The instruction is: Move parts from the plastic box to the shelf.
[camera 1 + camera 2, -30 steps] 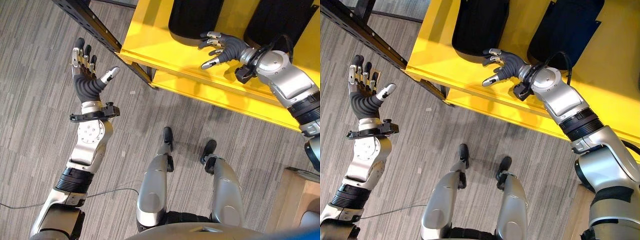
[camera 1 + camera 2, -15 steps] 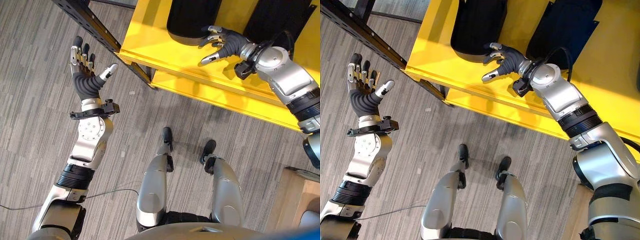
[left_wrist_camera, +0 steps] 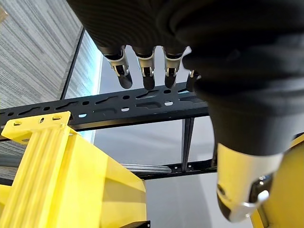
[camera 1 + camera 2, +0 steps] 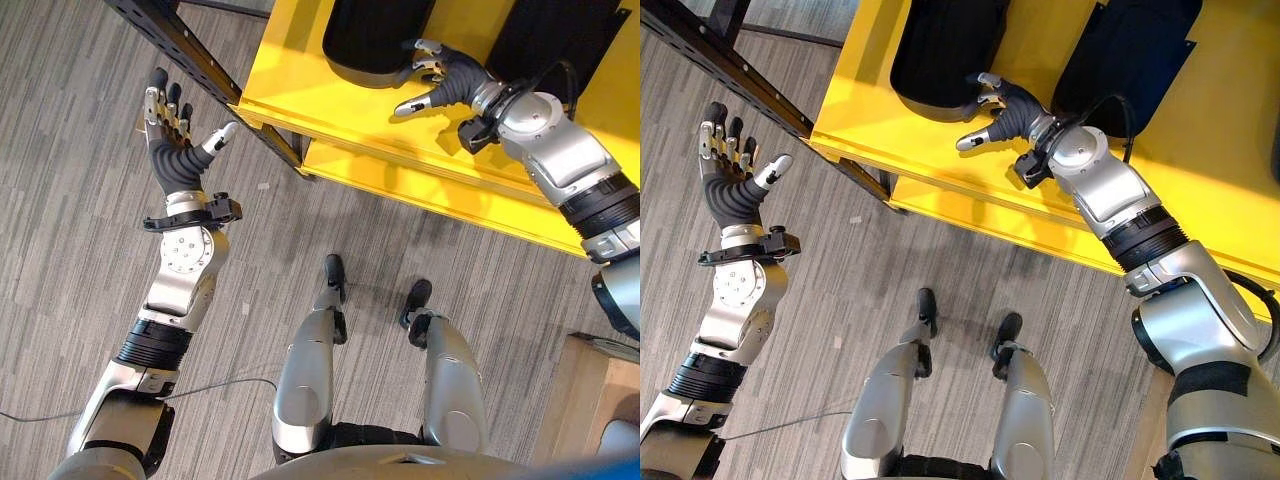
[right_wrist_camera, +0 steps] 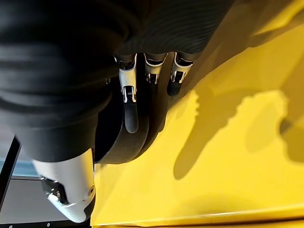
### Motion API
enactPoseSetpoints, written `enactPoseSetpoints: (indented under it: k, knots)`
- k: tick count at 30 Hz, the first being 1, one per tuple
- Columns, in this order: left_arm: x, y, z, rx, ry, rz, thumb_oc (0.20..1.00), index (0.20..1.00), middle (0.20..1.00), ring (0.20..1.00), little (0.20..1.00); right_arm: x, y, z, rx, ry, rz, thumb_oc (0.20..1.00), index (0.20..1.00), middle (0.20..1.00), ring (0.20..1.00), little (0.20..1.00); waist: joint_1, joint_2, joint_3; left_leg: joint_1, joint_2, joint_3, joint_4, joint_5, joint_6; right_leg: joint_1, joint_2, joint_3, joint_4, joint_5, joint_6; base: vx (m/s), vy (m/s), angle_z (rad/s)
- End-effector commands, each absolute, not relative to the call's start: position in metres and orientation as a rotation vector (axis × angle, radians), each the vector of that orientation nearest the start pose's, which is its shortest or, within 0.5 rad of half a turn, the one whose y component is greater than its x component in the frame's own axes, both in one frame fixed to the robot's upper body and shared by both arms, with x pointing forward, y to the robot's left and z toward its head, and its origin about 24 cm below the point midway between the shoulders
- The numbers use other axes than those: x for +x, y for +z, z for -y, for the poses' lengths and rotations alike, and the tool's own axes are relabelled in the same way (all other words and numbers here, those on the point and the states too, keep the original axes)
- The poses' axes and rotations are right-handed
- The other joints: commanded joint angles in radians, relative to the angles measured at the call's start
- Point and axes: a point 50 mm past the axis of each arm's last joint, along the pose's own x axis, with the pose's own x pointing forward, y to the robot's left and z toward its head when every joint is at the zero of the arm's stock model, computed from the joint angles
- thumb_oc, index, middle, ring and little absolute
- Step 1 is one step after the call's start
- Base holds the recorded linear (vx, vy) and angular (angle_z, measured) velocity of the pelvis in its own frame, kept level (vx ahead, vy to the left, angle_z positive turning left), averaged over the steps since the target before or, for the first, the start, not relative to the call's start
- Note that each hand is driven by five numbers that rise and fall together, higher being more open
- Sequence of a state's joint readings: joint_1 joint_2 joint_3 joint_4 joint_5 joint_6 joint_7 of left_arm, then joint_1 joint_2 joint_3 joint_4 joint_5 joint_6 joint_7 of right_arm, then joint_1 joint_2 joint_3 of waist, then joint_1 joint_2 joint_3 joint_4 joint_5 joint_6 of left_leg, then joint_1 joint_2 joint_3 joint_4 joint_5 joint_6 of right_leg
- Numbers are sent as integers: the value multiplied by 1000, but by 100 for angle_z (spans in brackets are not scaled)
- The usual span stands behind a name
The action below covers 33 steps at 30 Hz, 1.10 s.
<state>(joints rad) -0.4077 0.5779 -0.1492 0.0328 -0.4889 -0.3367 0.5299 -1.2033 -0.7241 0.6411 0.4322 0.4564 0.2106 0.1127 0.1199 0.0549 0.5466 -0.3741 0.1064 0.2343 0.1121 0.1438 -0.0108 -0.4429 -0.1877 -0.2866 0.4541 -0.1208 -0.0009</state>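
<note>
- Grey striped floor (image 4: 80, 260) is seen nearest, below both arms.
- Above that floor the left hand (image 4: 172, 150) is held up, well apart from everything.
- Its fingers (image 4: 162, 110) are kept straight and a little spread, with the thumb stuck out to the side, and nothing is held in it.
- A black metal post (image 4: 190, 55) with a row of holes is seen just past the left hand, but it is not touched.
- Beside that post a yellow shelf (image 4: 300, 85) is found, with a lower yellow board (image 4: 420, 190) under its front edge.
- Over the shelf the right hand (image 4: 1005, 108) is stretched out.
- Its fingers (image 5: 130, 111) are held straight and loose, with the thumb pointed away from them.
- The tips of those fingers are laid against the rounded end of a black part (image 4: 940, 50), which is set on the yellow shelf.
- Nothing is wrapped or pinched by the right hand.
- A second black part (image 4: 1140, 55) is seen farther along the same shelf, beside the right wrist and apart from the first one.
</note>
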Motion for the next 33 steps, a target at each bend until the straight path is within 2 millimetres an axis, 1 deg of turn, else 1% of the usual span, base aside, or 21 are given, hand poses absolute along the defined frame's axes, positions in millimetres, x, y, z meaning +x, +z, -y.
enactPoseSetpoints:
  k: [1, 7, 13, 15, 17, 18, 20, 22, 24, 25, 26, 28, 30, 31, 33]
  knots:
    - [299, 204, -222, -78, 299, 698, 1000, 1000, 1000, 1000, 1000, 378, 325, 120, -618, 367, 441, 1000, 1000, 1000, 1000, 1000, 2, -22, -27, 2, 17, -49, 89, -92, -40, 25, -17, 46, -110, 92, 97, 0, 0, 0]
    - [302, 206, -221, -84, 303, 696, 1000, 1000, 1000, 1000, 1000, 379, 325, 123, -613, 334, 438, 1000, 1000, 1000, 1000, 1000, -2, -20, -27, 0, 18, -46, 96, -92, -40, 24, -19, 49, -104, 91, 96, 0, 0, 0]
    - [305, 210, -219, -94, 303, 697, 1000, 1000, 1000, 1000, 1000, 382, 331, 128, -585, 243, 446, 1000, 1000, 1000, 1000, 1000, -10, -19, -27, 1, 18, -41, 94, -93, -40, 20, -15, 56, -104, 90, 92, -3, 6, 0]
    - [305, 210, -217, -108, 308, 700, 1000, 1000, 1000, 1000, 1000, 381, 332, 138, -551, 172, 458, 1000, 1000, 1000, 1000, 1000, -20, -19, -27, 6, 19, -36, 92, -94, -41, 22, -13, 60, -104, 88, 91, -18, 61, -2]
    - [303, 211, -217, -119, 325, 708, 1000, 1000, 1000, 1000, 1000, 373, 333, 147, -472, 141, 506, 1000, 1000, 1000, 1000, 1000, -38, -25, -27, 16, 22, -26, 87, -94, -40, 27, -10, 66, -111, 90, 91, -62, 63, -6]
    - [303, 212, -217, -121, 337, 719, 1000, 1000, 1000, 1000, 1000, 366, 333, 148, -442, 161, 527, 1000, 1000, 1000, 1000, 1000, -49, -29, -27, 5, 26, -11, 82, -75, -31, 13, -6, 63, -119, 110, 83, -111, 46, -16]
    - [301, 212, -216, -128, 376, 727, 1000, 1000, 1000, 1000, 1000, 350, 314, 151, -417, 229, 529, 1000, 1000, 1000, 1000, 1000, -86, -41, -27, 32, 31, 7, 73, -80, -32, 31, -1, 76, -136, 111, 88, -79, 33, -14]
    - [300, 214, -215, -127, 394, 733, 1000, 1000, 1000, 1000, 1000, 345, 295, 154, -427, 285, 483, 1000, 1000, 1000, 1000, 1000, -107, -49, -27, 54, 37, 19, 65, -81, -34, 49, 2, 83, -150, 112, 88, -31, 4, -10]
    - [301, 214, -214, -131, 399, 734, 1000, 1000, 1000, 1000, 1000, 344, 289, 154, -434, 296, 470, 1000, 1000, 1000, 1000, 1000, -113, -50, -27, 61, 38, 23, 62, -81, -35, 54, 3, 86, -156, 114, 88, 16, -1, -9]
    - [302, 215, -214, -132, 401, 730, 1000, 1000, 1000, 1000, 1000, 343, 284, 153, -429, 312, 454, 1000, 1000, 1000, 1000, 1000, -117, -51, -27, 81, 35, 14, 63, -100, -45, 71, 3, 94, -154, 95, 98, 44, -1, -13]
    - [303, 216, -214, -134, 401, 729, 1000, 1000, 1000, 1000, 1000, 344, 280, 152, -432, 323, 440, 1000, 1000, 1000, 1000, 1000, -119, -52, -27, 83, 35, 16, 62, -100, -45, 75, 4, 95, -157, 96, 98, 40, -5, -12]
    - [306, 218, -211, -136, 397, 733, 1000, 1000, 1000, 1000, 1000, 346, 274, 147, -404, 339, 415, 1000, 1000, 1000, 1000, 1000, -122, -51, -27, 94, 35, 19, 54, -99, -46, 86, 9, 97, -168, 96, 95, -41, -14, -16]
    - [306, 218, -211, -138, 398, 734, 1000, 1000, 1000, 1000, 1000, 348, 274, 145, -398, 346, 415, 1000, 1000, 1000, 1000, 1000, -121, -50, -27, 96, 34, 19, 52, -99, -46, 88, 11, 98, -170, 95, 94, -66, -7, -13]
    - [307, 220, -211, -141, 398, 738, 1000, 1000, 1000, 1000, 1000, 349, 276, 142, -399, 349, 428, 1000, 1000, 1000, 1000, 1000, -119, -49, -27, 83, 36, 29, 47, -78, -37, 77, 13, 91, -179, 115, 82, -105, -3, -9]
    - [307, 221, -210, -144, 400, 745, 1000, 1000, 1000, 1000, 1000, 347, 283, 135, -389, 374, 491, 1000, 1000, 1000, 1000, 1000, -114, -46, -27, 88, 36, 28, 41, -77, -37, 84, 15, 89, -184, 115, 80, -64, 1, -6]
